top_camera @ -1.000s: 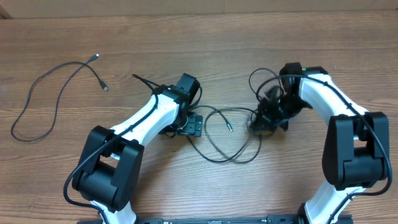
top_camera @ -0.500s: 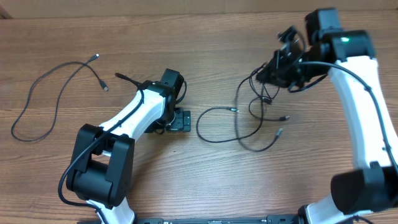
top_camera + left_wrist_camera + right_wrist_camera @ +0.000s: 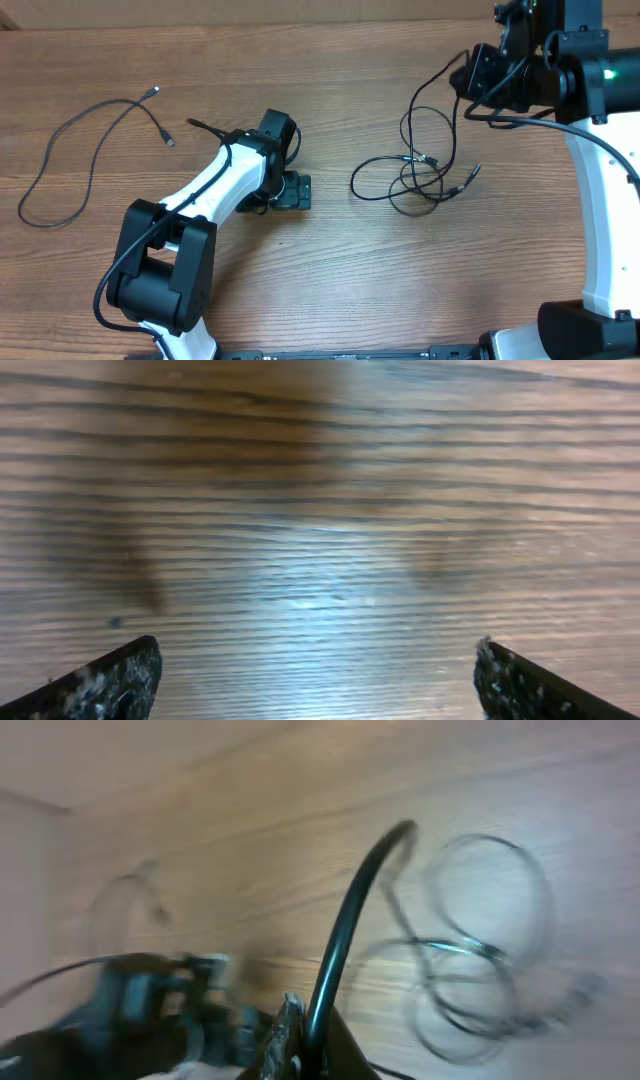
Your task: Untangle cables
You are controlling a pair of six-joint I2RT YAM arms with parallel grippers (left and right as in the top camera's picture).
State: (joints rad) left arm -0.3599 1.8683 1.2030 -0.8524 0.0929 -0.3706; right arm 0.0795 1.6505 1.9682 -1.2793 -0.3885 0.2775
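A tangle of thin black cables [image 3: 428, 161] lies in loops on the wooden table right of centre, with small plug ends sticking out. One strand rises from it to my right gripper [image 3: 478, 80], which is lifted high at the upper right. In the right wrist view the right gripper [image 3: 305, 1040] is shut on that cable [image 3: 350, 910], and the blurred tangle [image 3: 470, 970] hangs below. A separate cable [image 3: 133, 102] lies loose at the far left. My left gripper [image 3: 300, 190] rests low at the table's middle. The left gripper [image 3: 315, 680] is open, with only bare wood between its fingers.
The wooden table [image 3: 330, 290] fills the view, with a pale wall strip along its far edge. My left arm [image 3: 215, 190] stretches from the front edge toward the centre. The right arm [image 3: 600, 200] stands along the right side.
My right gripper has risen and moved up and right with a cable, pulling the tangle to the right and stretching it. The left gripper has shifted slightly left, away from the cables, and stays open.
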